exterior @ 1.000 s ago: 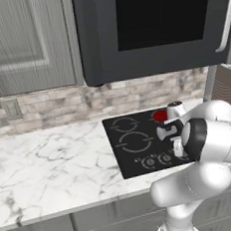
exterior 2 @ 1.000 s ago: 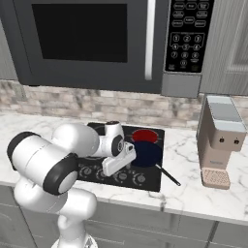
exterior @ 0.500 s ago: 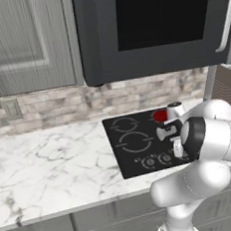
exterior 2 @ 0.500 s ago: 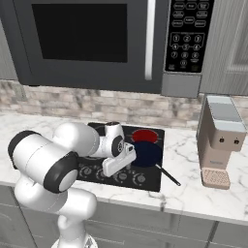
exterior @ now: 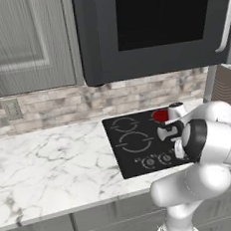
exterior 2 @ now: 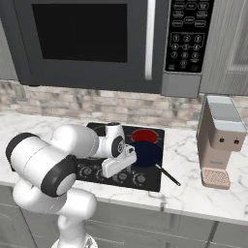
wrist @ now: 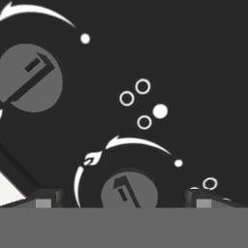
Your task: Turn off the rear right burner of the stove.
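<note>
Mostly the stove fills my hand view; I count two knobs ahead, the nearer knob between my gripper's spread fingertips.

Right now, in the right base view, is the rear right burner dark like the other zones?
No. The rear right burner glows as a bright red disc on the stove, just behind the dark blue pan.

Even, shadowless rendered light is seen throughout; the hand view is smooth, possibly slightly blurred.
</note>
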